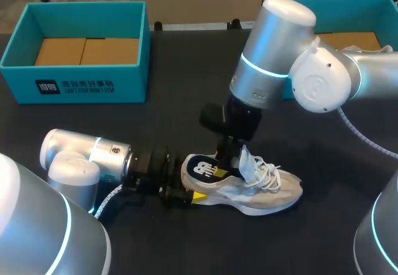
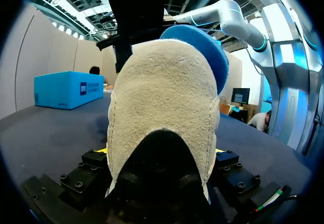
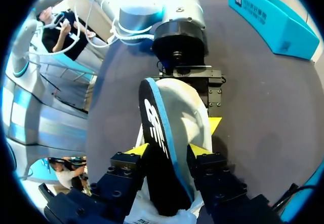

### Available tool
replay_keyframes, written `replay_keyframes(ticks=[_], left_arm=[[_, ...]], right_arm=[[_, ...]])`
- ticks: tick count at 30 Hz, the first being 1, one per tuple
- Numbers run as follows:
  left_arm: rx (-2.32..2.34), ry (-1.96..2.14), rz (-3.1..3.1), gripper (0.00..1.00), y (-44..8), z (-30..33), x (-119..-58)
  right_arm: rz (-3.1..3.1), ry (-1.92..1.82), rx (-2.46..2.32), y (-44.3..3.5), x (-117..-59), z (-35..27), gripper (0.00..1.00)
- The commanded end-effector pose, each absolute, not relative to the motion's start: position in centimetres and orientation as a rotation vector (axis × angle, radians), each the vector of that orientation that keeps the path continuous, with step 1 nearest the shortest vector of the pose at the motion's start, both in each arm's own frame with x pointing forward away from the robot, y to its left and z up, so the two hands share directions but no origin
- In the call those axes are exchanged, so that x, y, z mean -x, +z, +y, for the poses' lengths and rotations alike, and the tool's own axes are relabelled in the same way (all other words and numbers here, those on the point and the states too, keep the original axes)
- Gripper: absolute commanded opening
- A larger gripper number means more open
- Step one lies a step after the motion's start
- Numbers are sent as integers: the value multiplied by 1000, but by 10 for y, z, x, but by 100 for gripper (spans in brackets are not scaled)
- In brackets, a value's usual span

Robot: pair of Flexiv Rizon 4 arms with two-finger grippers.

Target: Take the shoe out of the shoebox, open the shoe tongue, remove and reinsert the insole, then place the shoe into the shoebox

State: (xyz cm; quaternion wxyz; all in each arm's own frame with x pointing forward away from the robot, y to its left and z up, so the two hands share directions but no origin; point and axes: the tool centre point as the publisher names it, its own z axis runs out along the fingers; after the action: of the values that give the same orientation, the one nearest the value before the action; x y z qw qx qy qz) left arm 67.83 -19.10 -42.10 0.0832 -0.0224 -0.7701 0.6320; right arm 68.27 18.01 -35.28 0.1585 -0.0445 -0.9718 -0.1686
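Note:
A beige shoe [image 1: 267, 191] with white laces lies on its sole on the dark table, toe to the right. My left gripper [image 1: 189, 195] comes in low from the left, its fingers on either side of the shoe's heel [image 2: 162, 92], shut on it. My right gripper [image 1: 227, 157] hangs over the shoe's opening. It is shut on the dark, blue-edged insole [image 1: 206, 169], which stands on edge with its heel end raised out of the shoe. In the right wrist view the insole [image 3: 157, 127] sits between the yellow tips of the right gripper [image 3: 168, 150], above the shoe [image 3: 187, 107].
An open teal shoebox [image 1: 74, 82] with a cardboard floor stands at the back left. A second teal box [image 1: 348, 4] stands at the back right, behind my right arm. Bare dark table lies in front of the shoe and between the boxes.

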Motion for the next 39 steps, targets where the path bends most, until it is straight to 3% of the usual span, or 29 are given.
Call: replay_keyframes(ticks=[1,24,26,27,28,39], left_arm=[[66,1886,-2300,0,-425,-192,-680],[66,1886,-2300,0,-425,-192,-680],[66,1886,-2300,0,-425,-192,-680],[66,1886,-2300,0,-425,-192,-680],[66,1886,-2300,0,-425,-192,-680],[66,1886,-2300,0,-425,-192,-680]], right_arm=[[-2761,-500,122,-358,-682,180,45],[-2690,-566,179,-364,-668,162,40],[-2689,-572,178,-363,-667,163,29],[-2690,-576,178,-361,-667,164,9],[-2692,-585,175,-359,-667,165,0],[-2703,-654,12,-328,-669,188,0]])
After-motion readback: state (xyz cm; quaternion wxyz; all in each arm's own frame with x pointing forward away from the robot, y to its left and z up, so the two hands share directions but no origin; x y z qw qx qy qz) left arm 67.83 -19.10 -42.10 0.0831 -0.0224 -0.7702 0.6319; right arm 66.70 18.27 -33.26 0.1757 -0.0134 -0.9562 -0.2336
